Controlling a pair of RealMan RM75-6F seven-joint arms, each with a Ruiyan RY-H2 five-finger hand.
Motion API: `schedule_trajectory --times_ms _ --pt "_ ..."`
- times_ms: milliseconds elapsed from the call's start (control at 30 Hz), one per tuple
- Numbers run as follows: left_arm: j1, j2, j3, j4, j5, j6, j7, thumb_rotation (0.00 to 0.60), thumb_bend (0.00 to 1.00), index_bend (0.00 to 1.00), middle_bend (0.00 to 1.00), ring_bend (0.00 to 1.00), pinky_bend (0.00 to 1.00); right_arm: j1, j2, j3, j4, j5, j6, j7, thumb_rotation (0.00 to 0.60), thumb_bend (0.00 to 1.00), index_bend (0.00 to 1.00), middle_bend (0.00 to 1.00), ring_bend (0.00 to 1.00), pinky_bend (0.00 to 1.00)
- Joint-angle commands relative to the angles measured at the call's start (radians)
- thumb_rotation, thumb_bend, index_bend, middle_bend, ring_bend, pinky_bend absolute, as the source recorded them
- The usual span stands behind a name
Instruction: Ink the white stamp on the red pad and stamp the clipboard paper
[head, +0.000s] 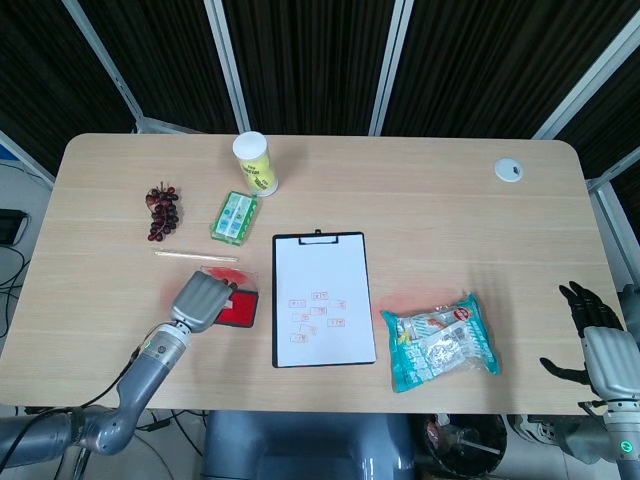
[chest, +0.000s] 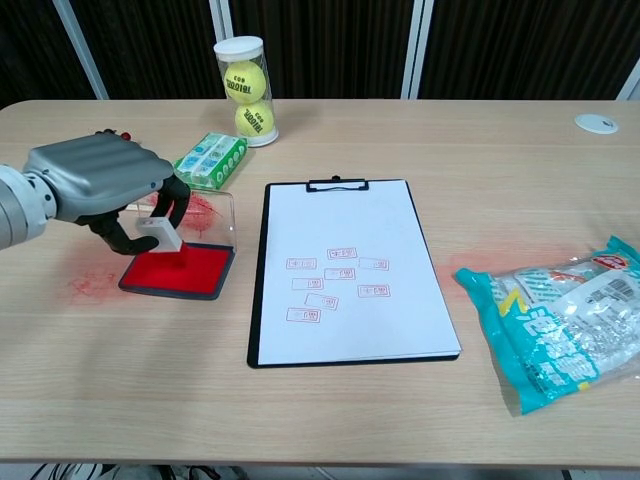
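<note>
1. The small white block stamp with a red base (chest: 161, 234) is gripped in the left hand (chest: 110, 185), tilted, its red face low over the red pad.
2. The red ink pad in its dark tray (chest: 178, 269) lies flat on the wooden table (chest: 330, 420), just left of the clipboard, with its clear lid (chest: 200, 212) standing open behind it.
3. The left hand's fingers curl around the stamp; from the head view the hand (head: 201, 300) covers the left part of the pad (head: 243, 310).
4. The black clipboard with white paper (chest: 345, 270) carries a cluster of small red stamp marks (chest: 335, 280) on its lower half.
5. The right hand (head: 598, 340) hangs off the table's right edge, fingers spread and holding nothing.
6. A teal snack bag (chest: 560, 325) lies right of the clipboard; a clear tube of tennis balls (chest: 243, 90), a green packet (chest: 209, 160) and dark grapes (head: 162, 212) sit towards the back left.
</note>
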Motion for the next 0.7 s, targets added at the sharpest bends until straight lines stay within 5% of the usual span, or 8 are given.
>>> schedule_trajectory --times_ms 33,700 --pt "-0.021 -0.015 -0.002 -0.001 -0.050 -0.018 0.050 0.600 0.49 0.74 0.81 0.97 1.00 0.000 0.000 0.001 -0.001 0.002 -0.002 0.002 0.600 0.20 0.06 0.00 0.00 0.14" --pt "-0.073 -0.060 0.025 0.029 -0.189 -0.021 0.145 0.600 0.49 0.74 0.82 0.97 1.00 0.002 0.003 0.002 -0.004 0.011 -0.010 0.006 0.600 0.20 0.06 0.00 0.00 0.14"
